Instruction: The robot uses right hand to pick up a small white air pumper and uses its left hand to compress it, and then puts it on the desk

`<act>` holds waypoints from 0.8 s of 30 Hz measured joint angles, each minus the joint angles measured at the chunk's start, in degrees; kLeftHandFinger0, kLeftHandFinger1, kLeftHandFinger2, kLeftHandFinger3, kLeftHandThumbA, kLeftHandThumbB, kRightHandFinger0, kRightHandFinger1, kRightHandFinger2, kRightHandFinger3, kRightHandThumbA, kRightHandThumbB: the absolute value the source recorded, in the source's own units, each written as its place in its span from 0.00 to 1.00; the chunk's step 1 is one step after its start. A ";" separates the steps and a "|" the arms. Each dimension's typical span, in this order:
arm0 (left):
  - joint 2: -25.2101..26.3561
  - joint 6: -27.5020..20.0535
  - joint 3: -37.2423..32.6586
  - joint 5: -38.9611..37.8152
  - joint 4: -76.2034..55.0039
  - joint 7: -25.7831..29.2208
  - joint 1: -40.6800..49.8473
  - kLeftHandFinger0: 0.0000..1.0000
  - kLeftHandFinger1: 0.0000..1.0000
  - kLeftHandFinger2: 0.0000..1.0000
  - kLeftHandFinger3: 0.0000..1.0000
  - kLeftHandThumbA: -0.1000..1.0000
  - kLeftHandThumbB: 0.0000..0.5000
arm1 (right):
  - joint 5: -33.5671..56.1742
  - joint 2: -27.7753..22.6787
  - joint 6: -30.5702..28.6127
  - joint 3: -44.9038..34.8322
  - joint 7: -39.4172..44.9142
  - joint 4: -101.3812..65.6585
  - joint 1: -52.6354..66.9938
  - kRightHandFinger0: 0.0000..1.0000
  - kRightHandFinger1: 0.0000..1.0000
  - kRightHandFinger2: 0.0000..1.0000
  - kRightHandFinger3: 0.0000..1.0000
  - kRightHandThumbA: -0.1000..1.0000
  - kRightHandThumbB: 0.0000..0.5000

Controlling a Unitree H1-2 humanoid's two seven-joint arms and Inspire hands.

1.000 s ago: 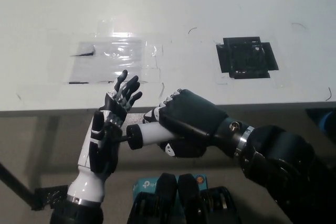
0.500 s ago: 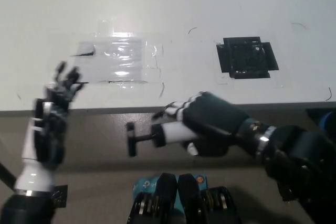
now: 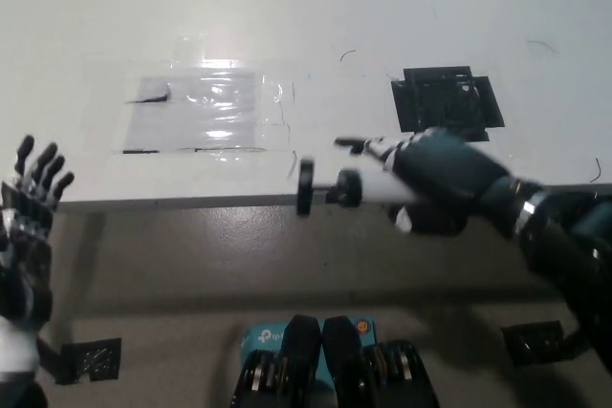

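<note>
Just beyond pumper (image 3: 330, 187): black patch (image 3: 447, 105)

One head camera looks steeply down over the white desk (image 3: 306, 26) edge.

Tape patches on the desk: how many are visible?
2. A clear patch lies left of centre; a black patch lies to the right, just beyond the right hand holding the pump.

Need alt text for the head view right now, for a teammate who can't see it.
The black right hand grips the small white air pumper at the white desk's front edge, its black handle pointing left. The white left hand hangs open at far left, well clear. Clear tape and a black taped patch mark the desk.
</note>
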 measured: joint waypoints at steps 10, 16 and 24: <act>-1.24 -0.61 -4.06 -0.11 0.24 -0.29 6.75 1.00 1.00 1.00 1.00 1.00 0.39 | 0.08 -0.48 -0.24 -5.57 -7.33 26.64 -13.73 0.08 0.52 0.81 0.95 0.00 0.28; -1.37 -0.67 -5.83 -0.05 0.24 -0.31 7.91 1.00 1.00 1.00 1.00 1.00 0.47 | -0.02 0.19 -1.13 -5.16 -13.12 42.33 -17.46 0.09 0.58 0.88 1.00 0.00 0.30; -1.38 -1.71 -7.02 -0.07 0.24 -1.13 9.15 1.00 1.00 1.00 1.00 1.00 0.46 | -0.30 2.19 -2.68 -1.39 -19.91 51.84 -18.77 0.17 0.68 0.95 1.00 0.00 0.34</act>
